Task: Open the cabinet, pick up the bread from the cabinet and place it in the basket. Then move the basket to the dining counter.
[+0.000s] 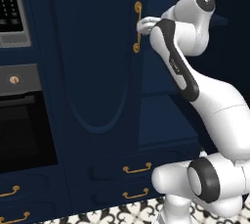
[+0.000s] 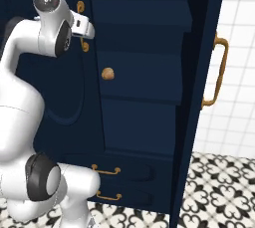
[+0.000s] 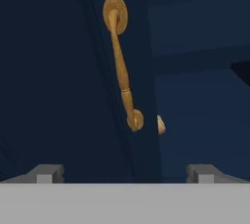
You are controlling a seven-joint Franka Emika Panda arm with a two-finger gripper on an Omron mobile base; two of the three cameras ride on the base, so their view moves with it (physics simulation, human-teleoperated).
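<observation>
The tall navy-blue cabinet point(image 2: 144, 72) has arched-panel doors and long brass handles. In the right base view its right door point(image 2: 199, 97) stands swung open, edge-on, with a brass handle point(image 2: 217, 71) on its outer face, baring navy shelves inside. The left door point(image 1: 93, 56) is shut.

The small round golden-brown bread roll point(image 2: 108, 74) sits on a middle shelf, near that shelf's left end, just beside the left door's edge. In the hand view it peeps out as a pale sliver point(image 3: 160, 125) at about 3 o'clock from the lower mount of the left door's brass handle point(image 3: 122, 66).

The white arm's two-finger gripper point(image 3: 124, 174) faces this handle, its fingertips point(image 3: 46, 174) spread wide apart and holding nothing. In the left base view the hand point(image 1: 146, 24) sits right at the handle point(image 1: 137, 27).

Low navy drawers with brass pulls point(image 1: 136, 168) lie below, above a black-and-white patterned tile floor point(image 2: 219, 192).
</observation>
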